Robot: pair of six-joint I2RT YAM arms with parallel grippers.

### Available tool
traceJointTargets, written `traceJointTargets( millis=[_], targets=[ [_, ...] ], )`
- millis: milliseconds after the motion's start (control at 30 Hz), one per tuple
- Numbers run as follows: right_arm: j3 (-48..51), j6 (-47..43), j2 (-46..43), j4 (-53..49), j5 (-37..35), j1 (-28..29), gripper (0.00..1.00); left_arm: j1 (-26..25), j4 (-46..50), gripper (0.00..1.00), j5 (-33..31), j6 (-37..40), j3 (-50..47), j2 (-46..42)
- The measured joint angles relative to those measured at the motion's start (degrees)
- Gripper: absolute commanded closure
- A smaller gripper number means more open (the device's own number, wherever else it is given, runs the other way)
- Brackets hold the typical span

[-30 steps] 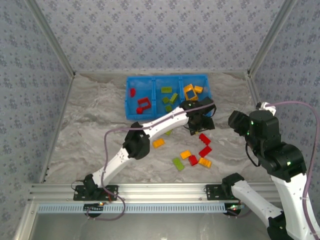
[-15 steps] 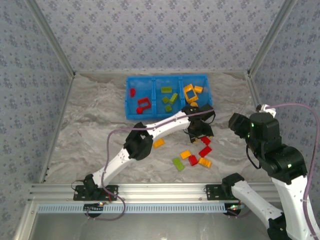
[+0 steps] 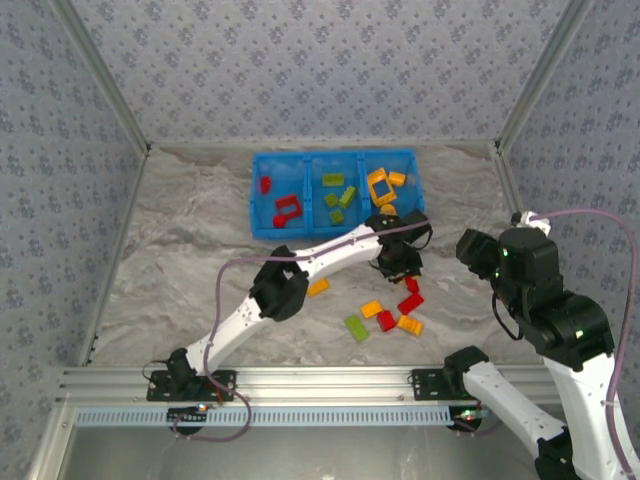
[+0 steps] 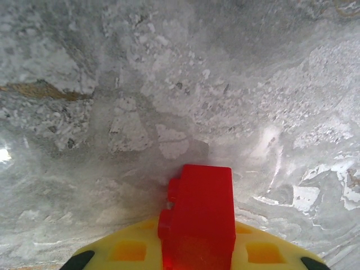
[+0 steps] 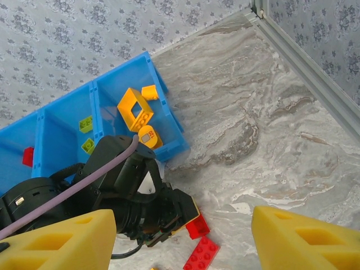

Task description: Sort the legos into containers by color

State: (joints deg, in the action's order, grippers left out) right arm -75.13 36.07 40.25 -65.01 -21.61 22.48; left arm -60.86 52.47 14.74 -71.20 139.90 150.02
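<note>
Your left pincer is clamped on a red brick, down near the table, at 6 o'clock from the blue bin. Your right pincer stands wide apart and empty, out at 3 o'clock. Loose bricks I can count: three orange bricks, one green brick, two more red bricks. The one bin has three compartments holding red, green and orange. The table is grey and marbled; the walls are patterned.
</note>
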Motion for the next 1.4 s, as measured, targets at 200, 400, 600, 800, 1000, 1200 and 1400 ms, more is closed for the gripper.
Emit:
traceJointTargets(
  millis=[200, 400, 600, 800, 1000, 1200, 1400],
  targets=[
    [0.4, -1.0, 0.0, 0.0, 1.0, 0.0, 0.34, 0.2, 1.7, 0.9, -2.4, 0.5, -2.7, -3.7],
    [0.4, -2.7, 1.1, 0.0, 3.9, 0.0, 0.38, 3.1, 3.0, 0.9, -6.0, 1.1, -20.4, -24.2],
    [2.5, -2.2, 4.2, -0.8, 6.1, 2.9, 0.41, 12.5, 6.3, 0.9, -12.0, 2.8, -28.0, -43.0],
    [4.4, 1.5, 9.2, -0.7, 5.1, 13.3, 0.41, 24.8, 12.4, 0.9, -19.6, 8.2, -25.9, -43.3],
    [4.4, 4.3, 16.4, 1.4, 5.3, 18.2, 0.38, 34.2, 13.1, 0.9, -22.8, 15.9, -22.2, -34.4],
    [11.0, 6.2, 15.5, 6.5, 13.2, 14.7, 0.38, 37.0, 6.6, 0.89, -22.9, 21.0, -14.7, -21.4],
    [14.1, 7.5, 14.6, 6.5, 18.7, 10.1, 0.37, 36.9, 3.7, 0.88, -23.6, 23.5, -3.7, -9.8]
  ],
)
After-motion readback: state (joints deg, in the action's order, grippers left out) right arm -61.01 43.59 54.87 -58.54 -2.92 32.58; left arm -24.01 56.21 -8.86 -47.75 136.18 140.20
